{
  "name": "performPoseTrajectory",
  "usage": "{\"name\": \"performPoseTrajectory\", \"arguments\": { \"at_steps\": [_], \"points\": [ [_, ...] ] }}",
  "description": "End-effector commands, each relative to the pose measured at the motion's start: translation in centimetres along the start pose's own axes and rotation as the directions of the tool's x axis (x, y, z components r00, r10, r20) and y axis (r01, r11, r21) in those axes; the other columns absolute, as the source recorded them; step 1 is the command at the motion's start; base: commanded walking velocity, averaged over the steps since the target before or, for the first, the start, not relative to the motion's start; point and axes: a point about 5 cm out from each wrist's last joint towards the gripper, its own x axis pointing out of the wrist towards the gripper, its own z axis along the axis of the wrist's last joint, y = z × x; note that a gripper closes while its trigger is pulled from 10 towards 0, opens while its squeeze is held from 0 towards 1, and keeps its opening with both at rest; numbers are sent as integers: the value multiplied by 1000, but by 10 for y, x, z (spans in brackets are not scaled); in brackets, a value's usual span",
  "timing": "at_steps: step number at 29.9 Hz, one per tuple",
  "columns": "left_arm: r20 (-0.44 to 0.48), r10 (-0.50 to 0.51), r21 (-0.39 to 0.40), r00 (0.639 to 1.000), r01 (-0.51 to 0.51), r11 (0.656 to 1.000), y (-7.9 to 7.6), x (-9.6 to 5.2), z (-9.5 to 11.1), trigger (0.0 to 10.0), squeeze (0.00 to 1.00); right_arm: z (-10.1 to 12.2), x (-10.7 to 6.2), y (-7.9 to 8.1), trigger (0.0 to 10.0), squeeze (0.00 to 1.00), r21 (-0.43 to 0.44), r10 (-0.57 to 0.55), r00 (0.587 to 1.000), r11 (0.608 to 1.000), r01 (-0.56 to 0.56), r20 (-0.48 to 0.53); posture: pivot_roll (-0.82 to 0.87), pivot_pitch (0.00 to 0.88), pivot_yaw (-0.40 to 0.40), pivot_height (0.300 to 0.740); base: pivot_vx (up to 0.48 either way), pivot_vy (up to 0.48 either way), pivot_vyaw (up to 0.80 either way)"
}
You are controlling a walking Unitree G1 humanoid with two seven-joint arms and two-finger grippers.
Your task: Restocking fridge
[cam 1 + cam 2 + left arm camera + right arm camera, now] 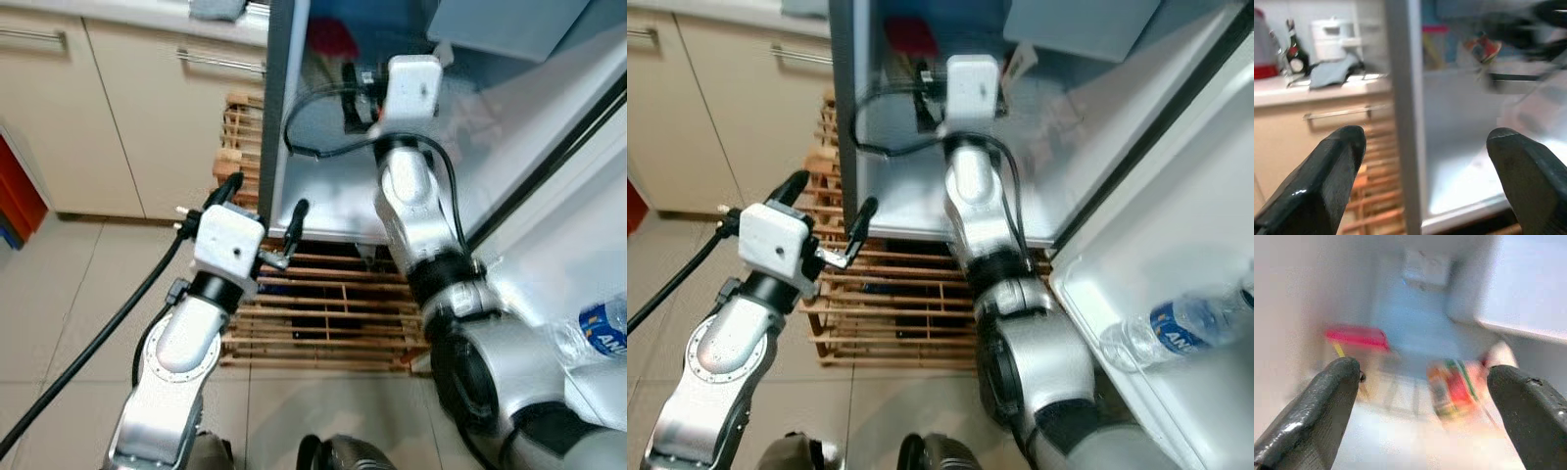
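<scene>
Reaching deep into the fridge (323,211) with the right gripper (1420,396), fingers wide apart and holding nothing, near a red packet (1452,387). Hanging just outside with the left gripper (263,211), fingers spread too, holding nothing. Resting in the door shelf (1117,294): a water bottle (1176,328).

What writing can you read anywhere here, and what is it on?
"AN", white letters cut off at the frame edge, on the blue label of the water bottle in the fridge door shelf.
Red and green packet inside the fridge: print too blurred to read.
Dark bottle on the counter: label too small to read.
</scene>
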Motion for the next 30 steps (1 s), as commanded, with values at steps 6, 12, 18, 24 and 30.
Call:
{"name": "performPoseTrajectory", "arguments": {
  "at_steps": [6, 12, 18, 24, 30],
  "points": [
    [-68, 31, 5, 997, -30, 1000, 14, -14, -12, 10000, 0, -14, -26, -33, 10000, 0, -55, -30, 999, 998, 29, -11, 109, 0, -69, 740, 0, 0, 0],
    [-176, 139, -22, 974, -145, 989, 12, 15, -42, 10000, 0, -45, -94, -59, 10000, 0, -101, -6, 989, 995, -9, -149, 31, 0, -71, 740, 0, 0, 0],
    [-126, 134, -14, 983, -137, 991, 5, 36, -35, 10000, 0, -73, -140, -91, 10000, 0, -99, -91, 930, 993, 59, -357, -1, 0, -62, 740, 0, 0, 0],
    [-91, 101, 31, 991, -99, 995, 8, 47, -29, 10000, 0, -78, -141, -97, 10000, 0, -92, -136, 909, 990, 108, -395, 1, 0, -4, 740, 0, 0, 0],
    [-82, 81, 38, 993, -78, 996, 10, 53, -27, 10000, 0, -79, -142, -87, 10000, 0, -77, -142, 905, 990, 121, -400, 1, 0, 42, 740, 0, 0, 0]
  ]
}}
